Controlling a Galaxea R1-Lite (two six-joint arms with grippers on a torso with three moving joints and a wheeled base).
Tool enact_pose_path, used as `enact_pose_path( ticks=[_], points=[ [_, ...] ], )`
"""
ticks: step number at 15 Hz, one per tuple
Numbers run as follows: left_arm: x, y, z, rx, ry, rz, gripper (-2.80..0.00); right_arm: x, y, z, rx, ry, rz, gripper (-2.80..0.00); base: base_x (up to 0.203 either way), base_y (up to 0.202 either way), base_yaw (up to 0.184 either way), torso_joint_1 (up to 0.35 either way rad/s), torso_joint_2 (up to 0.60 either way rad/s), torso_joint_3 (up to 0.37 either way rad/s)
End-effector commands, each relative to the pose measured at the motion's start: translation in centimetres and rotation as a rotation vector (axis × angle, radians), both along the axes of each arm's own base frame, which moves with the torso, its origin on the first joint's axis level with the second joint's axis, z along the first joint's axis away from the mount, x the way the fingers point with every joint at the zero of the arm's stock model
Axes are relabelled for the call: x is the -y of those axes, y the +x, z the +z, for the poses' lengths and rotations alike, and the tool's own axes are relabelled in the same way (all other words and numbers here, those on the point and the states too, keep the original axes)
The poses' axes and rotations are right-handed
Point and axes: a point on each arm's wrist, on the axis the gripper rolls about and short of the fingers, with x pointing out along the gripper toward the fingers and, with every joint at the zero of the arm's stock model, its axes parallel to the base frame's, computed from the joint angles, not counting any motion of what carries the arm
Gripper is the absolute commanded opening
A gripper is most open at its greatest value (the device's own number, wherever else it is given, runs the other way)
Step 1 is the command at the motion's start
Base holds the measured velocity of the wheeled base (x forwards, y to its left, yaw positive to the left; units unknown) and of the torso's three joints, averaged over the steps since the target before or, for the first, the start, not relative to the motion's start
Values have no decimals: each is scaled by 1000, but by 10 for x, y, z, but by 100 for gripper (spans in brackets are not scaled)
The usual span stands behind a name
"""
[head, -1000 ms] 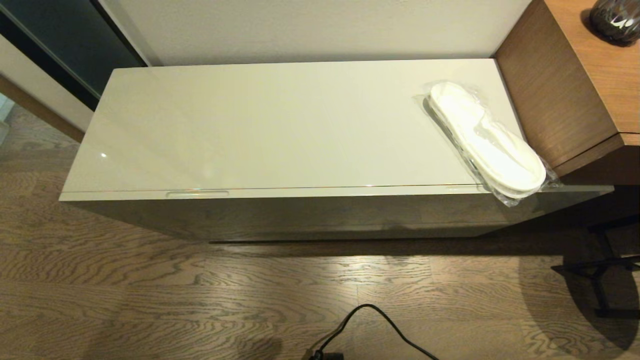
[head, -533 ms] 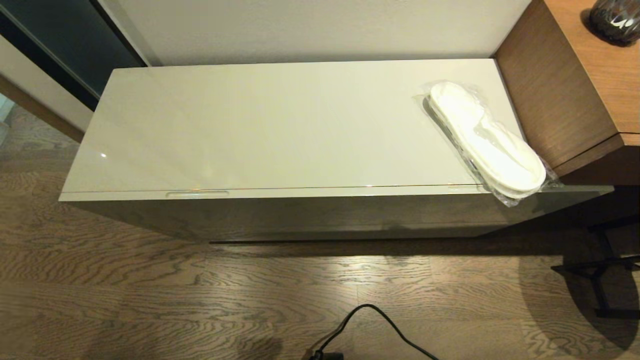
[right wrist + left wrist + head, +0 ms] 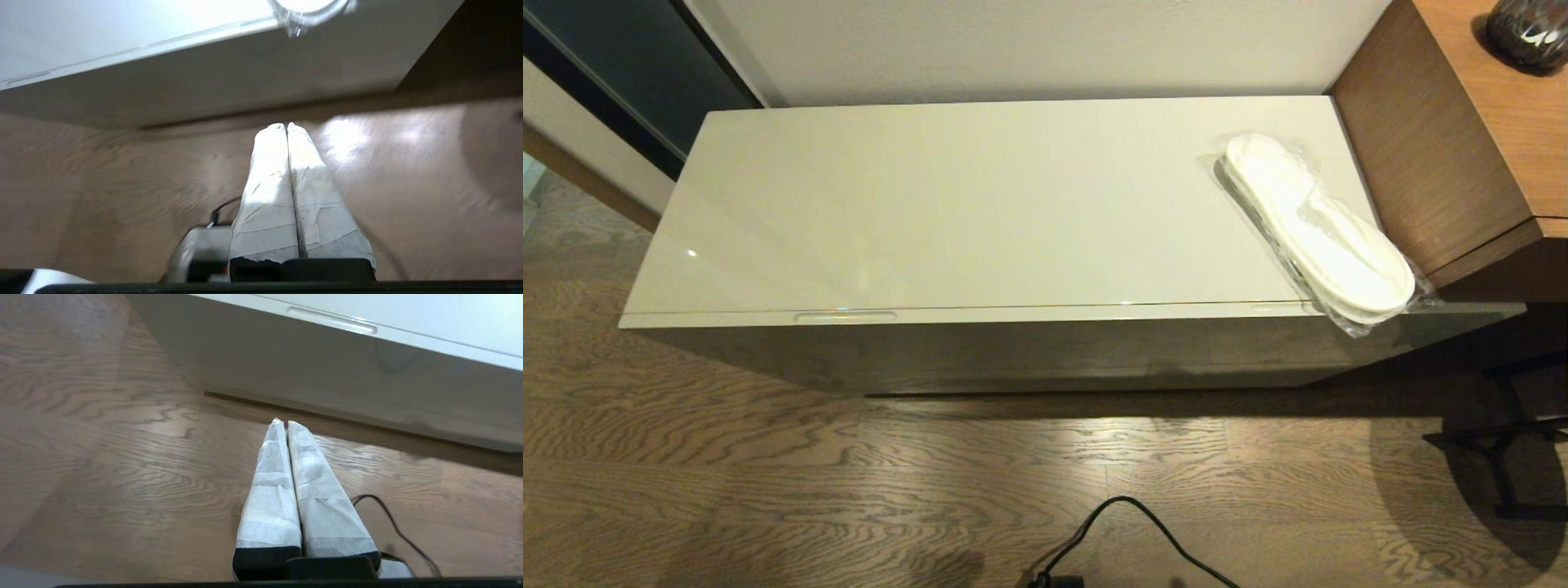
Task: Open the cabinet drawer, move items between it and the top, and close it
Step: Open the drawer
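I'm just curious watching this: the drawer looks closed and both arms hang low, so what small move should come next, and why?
Probably the left gripper should rise toward the left recessed pull. The cabinet drawer is shut, the wrapped slippers lie on the top, and both grippers, the right gripper too, are shut above the floor.

White slippers (image 3: 1319, 224), cream-beige top (image 3: 980, 204), brown wood-grain floor (image 3: 849, 490)

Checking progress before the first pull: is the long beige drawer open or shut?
Shut. The long glossy beige drawer sits flush under the cream cabinet top, with only a thin seam showing and no interior visible.
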Motion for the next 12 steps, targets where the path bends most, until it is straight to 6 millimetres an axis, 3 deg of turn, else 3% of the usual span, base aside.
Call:
enact_pose_path(
  ticks=[1, 3, 7, 12],
  points=[
    [0, 5, -8, -23, -13, -33, -280, 1, 23, 2, -113, 38, 11, -280, 0, 0, 0, 0, 0, 0],
    [0, 13, -8, -22, -20, -47, -280, 3, 33, -6, -173, 47, 13, -280, 0, 0, 0, 0, 0, 0],
    [-3, 69, -18, -73, -61, -56, -280, 6, 69, -36, -312, 112, 99, -280, 0, 0, 0, 0, 0, 0],
    [-9, 131, -29, -32, -159, 61, -280, 11, 111, -48, -427, 167, 156, -280, 0, 0, 0, 0, 0, 0]
  ],
)
